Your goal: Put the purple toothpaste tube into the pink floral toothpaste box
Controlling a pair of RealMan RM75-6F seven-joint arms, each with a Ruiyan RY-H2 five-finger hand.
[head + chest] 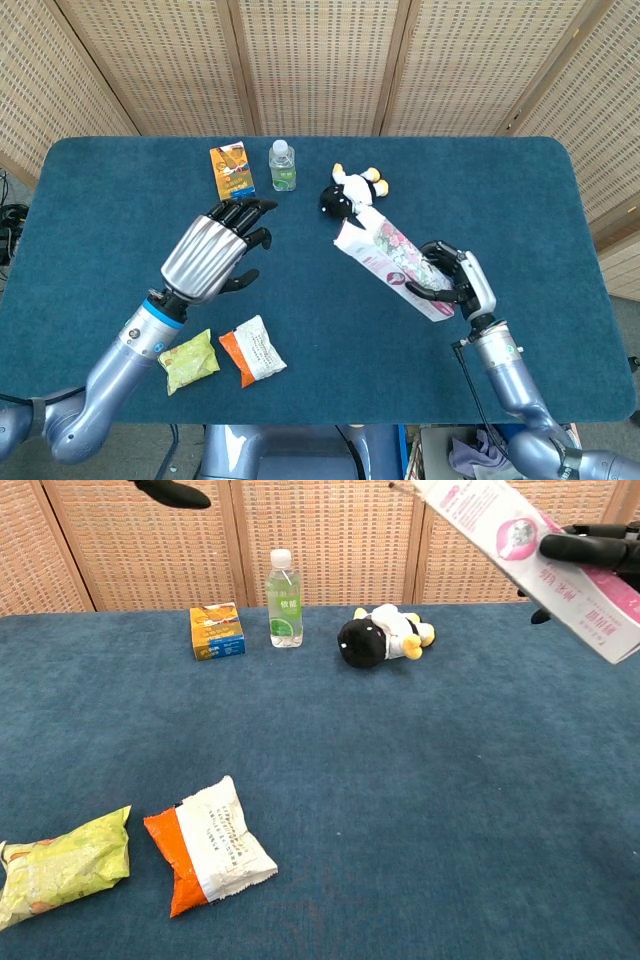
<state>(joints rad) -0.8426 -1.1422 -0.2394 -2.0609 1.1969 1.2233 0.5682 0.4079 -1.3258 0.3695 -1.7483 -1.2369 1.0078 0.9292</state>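
The pink floral toothpaste box (390,262) is lifted off the table, and my right hand (455,282) grips its lower end. It tilts with the open end up, toward the far left. In the chest view the box (530,550) slants across the top right corner with the right hand's fingers (590,546) wrapped over it. No purple tube shows outside the box in either view. My left hand (215,252) hovers well to the left of the box, fingers apart and holding nothing. Only one fingertip of the left hand (170,492) enters the chest view.
An orange carton (232,172), a small water bottle (283,165) and a black-and-white plush toy (352,193) stand along the far side. A green snack pack (190,360) and an orange-and-white one (252,350) lie near the front left edge.
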